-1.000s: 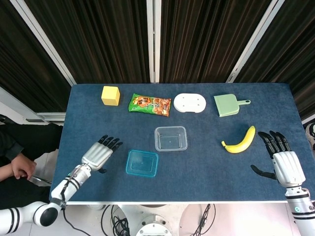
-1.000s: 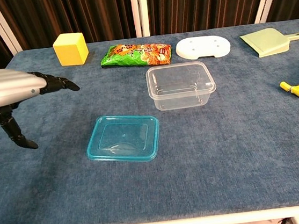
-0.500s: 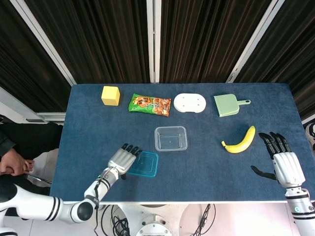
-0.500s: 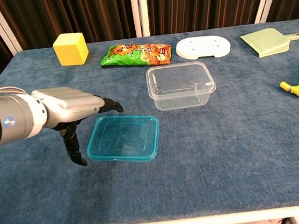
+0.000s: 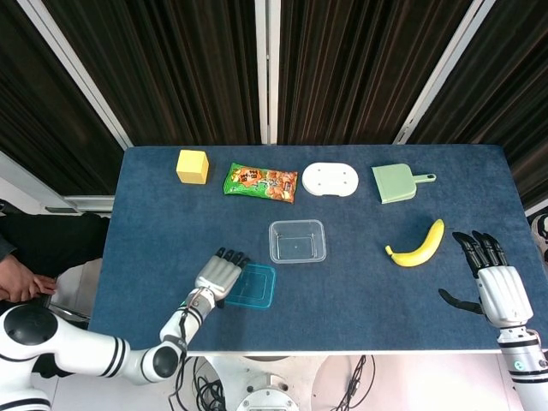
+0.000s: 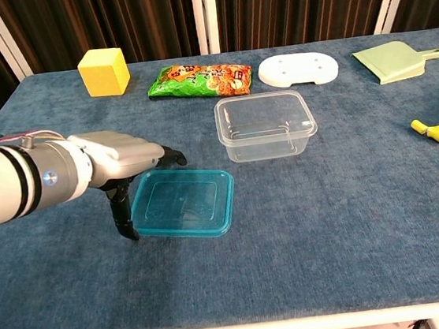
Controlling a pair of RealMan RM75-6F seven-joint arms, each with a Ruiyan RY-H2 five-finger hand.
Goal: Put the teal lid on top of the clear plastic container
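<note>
The teal lid (image 5: 253, 287) (image 6: 184, 204) lies flat on the blue table, near the front and left of centre. Behind it and slightly to the right stands the clear plastic container (image 5: 297, 241) (image 6: 266, 125), upright and empty. My left hand (image 5: 220, 276) (image 6: 124, 159) is at the lid's left edge, with its fingers stretched over the rim and the thumb pointing down beside the lid's near-left corner. It holds nothing. My right hand (image 5: 495, 287) is held open above the table's front right, fingers spread, and shows only in the head view.
A yellow block (image 5: 192, 166), a snack bag (image 5: 260, 182), a white oval tray (image 5: 330, 180) and a green dustpan (image 5: 396, 182) line the back of the table. A banana (image 5: 419, 247) lies to the right of the container. A person's hand (image 5: 21, 278) shows beyond the left edge.
My left hand has swept right from the table's left side to the lid's left edge and now reaches over its rim. The lid, container and right hand have stayed put.
</note>
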